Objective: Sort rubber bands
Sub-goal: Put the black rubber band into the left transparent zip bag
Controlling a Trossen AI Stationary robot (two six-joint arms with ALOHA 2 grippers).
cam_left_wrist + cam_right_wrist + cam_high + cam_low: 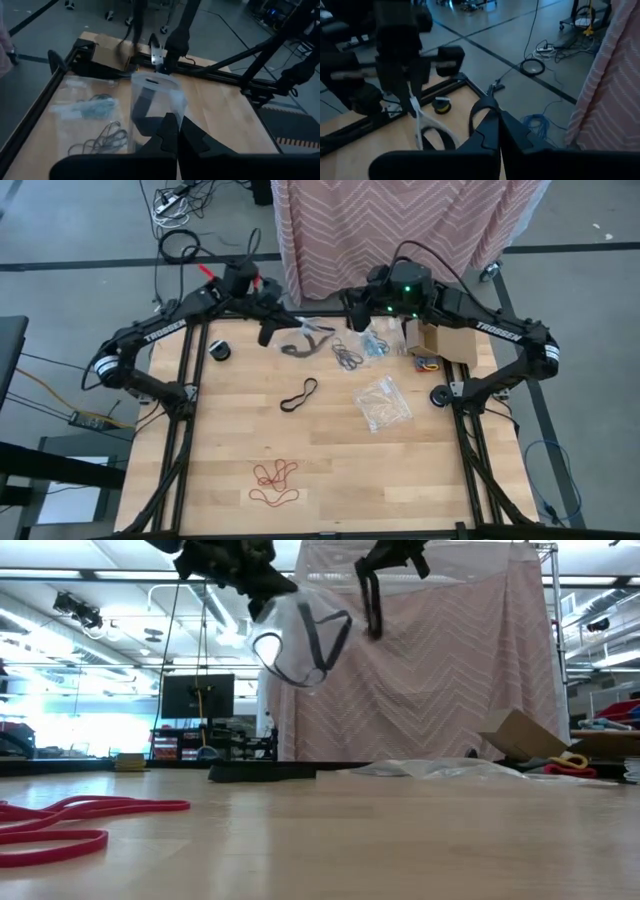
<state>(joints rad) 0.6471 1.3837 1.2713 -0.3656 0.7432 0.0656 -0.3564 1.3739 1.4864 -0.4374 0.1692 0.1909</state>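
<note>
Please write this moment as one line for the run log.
left gripper: shut on clear crinkly plastic bag with dark rubber bands, raised | right gripper: jaws shut beside bag | red rubber bands: on table

TROSSEN on left arm (160, 332), right arm (497, 330)

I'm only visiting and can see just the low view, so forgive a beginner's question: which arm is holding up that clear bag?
Observer: The left gripper. Its fingers are shut on the clear bag.
Operator: I see red loops on the table. Are there other colours?
Observer: Yes, teal-blue rubber bands lie near the far edge.
Operator: Anything in the middle of the table?
Observer: A black rubber band lies there alone.
</note>
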